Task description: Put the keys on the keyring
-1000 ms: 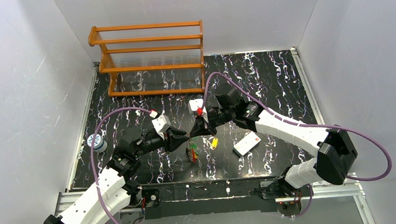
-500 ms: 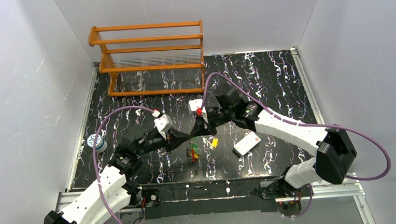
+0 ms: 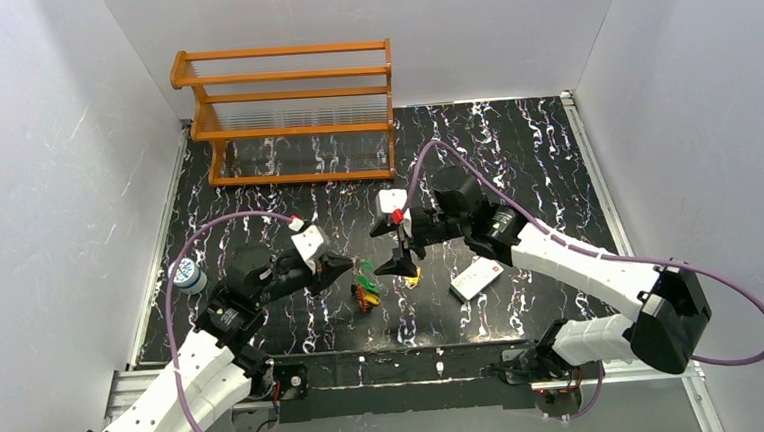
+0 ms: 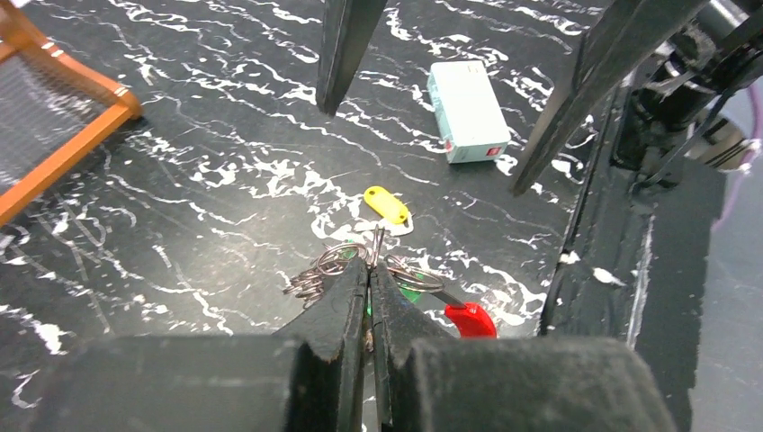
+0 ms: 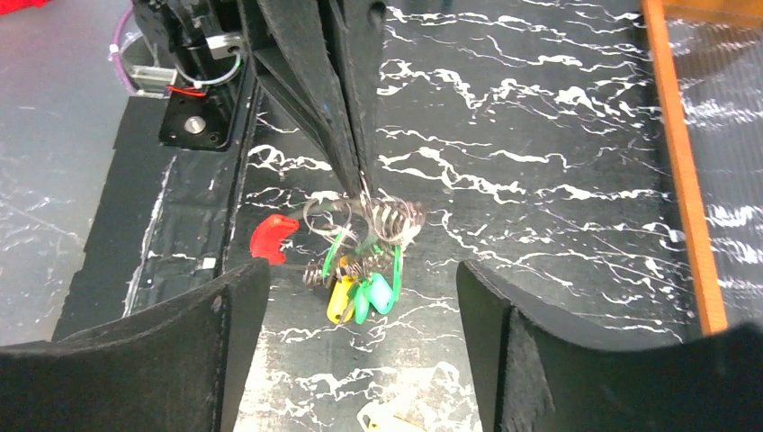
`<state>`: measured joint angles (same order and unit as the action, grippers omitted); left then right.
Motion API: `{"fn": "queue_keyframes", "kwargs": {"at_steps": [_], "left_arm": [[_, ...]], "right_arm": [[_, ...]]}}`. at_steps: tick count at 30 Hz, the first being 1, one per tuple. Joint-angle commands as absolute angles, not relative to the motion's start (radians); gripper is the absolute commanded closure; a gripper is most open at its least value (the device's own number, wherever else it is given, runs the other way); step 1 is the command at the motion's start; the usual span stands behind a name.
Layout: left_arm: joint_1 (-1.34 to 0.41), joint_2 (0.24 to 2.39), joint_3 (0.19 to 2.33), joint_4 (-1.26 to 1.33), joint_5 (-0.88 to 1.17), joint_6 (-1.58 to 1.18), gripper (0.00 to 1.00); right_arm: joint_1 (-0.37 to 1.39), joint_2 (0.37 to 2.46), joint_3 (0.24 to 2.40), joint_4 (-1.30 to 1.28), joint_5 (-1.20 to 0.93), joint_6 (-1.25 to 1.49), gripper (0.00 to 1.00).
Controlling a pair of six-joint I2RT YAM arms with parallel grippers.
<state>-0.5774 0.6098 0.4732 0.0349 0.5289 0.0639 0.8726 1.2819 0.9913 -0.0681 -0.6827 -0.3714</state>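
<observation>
My left gripper (image 3: 348,266) is shut on the keyring (image 4: 344,258), a bunch of small metal rings with a red tab (image 4: 470,319) and a green loop. The keyring (image 5: 364,216) hangs from those shut fingertips well above the table, carrying a yellow-headed key (image 5: 340,298) and green-headed keys (image 5: 378,292). A loose yellow key (image 4: 387,203) lies flat on the black marbled table beyond it, between the bunch and my right gripper (image 3: 397,248). That gripper stands open, its fingers (image 5: 229,342) spread wide on either side of the bunch without touching it.
A white box with a red mark (image 3: 476,277) lies right of the loose key. An orange wooden rack (image 3: 291,111) stands at the back left. A blue-and-white roll (image 3: 188,275) sits at the table's left edge. White walls close in three sides.
My right gripper has opened, let go of the keyring and drawn back slightly to the right. The left gripper shut on the keyring and pulled it slightly left.
</observation>
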Motion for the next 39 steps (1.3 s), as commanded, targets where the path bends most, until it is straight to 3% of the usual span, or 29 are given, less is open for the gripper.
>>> {"fn": "queue_keyframes", "kwargs": {"at_steps": [1, 6, 12, 22, 28, 35, 39], "left_arm": [[-0.577, 0.552, 0.523, -0.097, 0.463, 0.174, 1.00], [-0.577, 0.520, 0.501, -0.156, 0.456, 0.245, 1.00], [-0.577, 0.482, 0.479, -0.176, 0.482, 0.282, 1.00], [-0.580, 0.468, 0.441, -0.119, 0.531, 0.297, 1.00], [-0.584, 0.448, 0.444, -0.124, 0.574, 0.299, 1.00], [-0.588, 0.454, 0.435, -0.105, 0.605, 0.299, 1.00], [-0.588, 0.481, 0.444, -0.109, 0.615, 0.291, 1.00]], "right_arm": [[0.877, 1.240, 0.956, 0.029, -0.594, -0.319, 0.13], [0.877, 1.251, 0.953, 0.068, -0.439, -0.098, 0.02], [0.875, 1.286, 0.985, 0.002, -0.247, 0.144, 0.01], [0.868, 1.276, 0.842, -0.115, 0.160, 0.453, 0.01], [0.857, 1.321, 0.798, -0.157, 0.136, 0.408, 0.01], [0.849, 1.336, 0.719, -0.151, 0.080, 0.449, 0.25], [0.850, 1.365, 0.706, -0.167, 0.076, 0.455, 0.29]]}}
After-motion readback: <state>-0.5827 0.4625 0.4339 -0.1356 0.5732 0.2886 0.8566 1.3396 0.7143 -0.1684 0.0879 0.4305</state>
